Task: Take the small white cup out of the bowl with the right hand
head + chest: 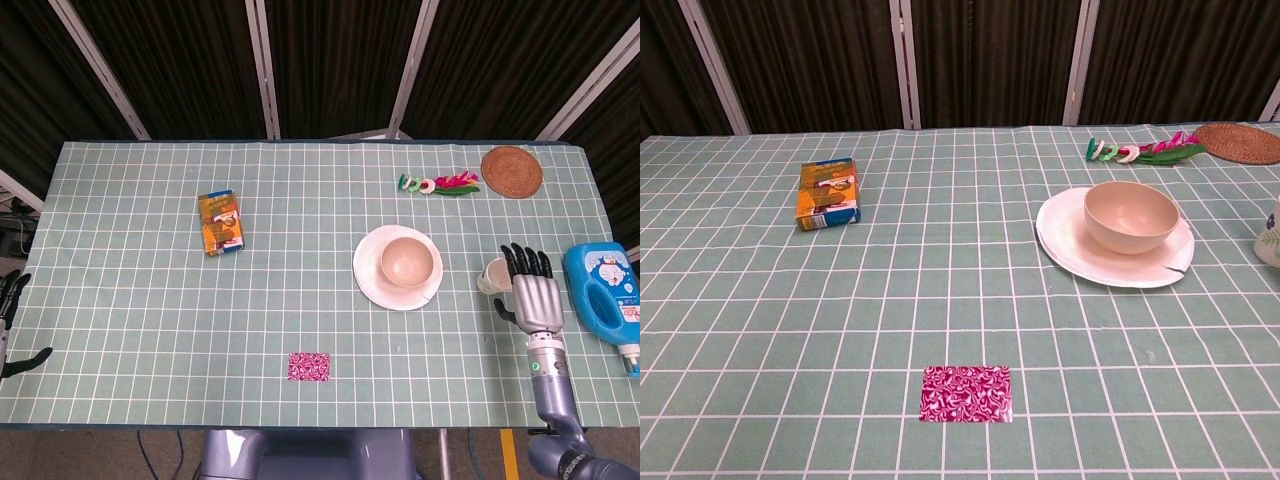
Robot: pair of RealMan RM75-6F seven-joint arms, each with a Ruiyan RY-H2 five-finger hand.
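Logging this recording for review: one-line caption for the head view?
Right hand holds the small white cup on the table, right of the empty bowl on its white plate.

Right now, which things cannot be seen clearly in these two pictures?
- Small white cup: chest view's right edge cuts it; head view, the right hand covers its side, so the grip is unclear.
- Left hand: head view's left edge cuts it.
- Blue plastic bottle: cut off right.
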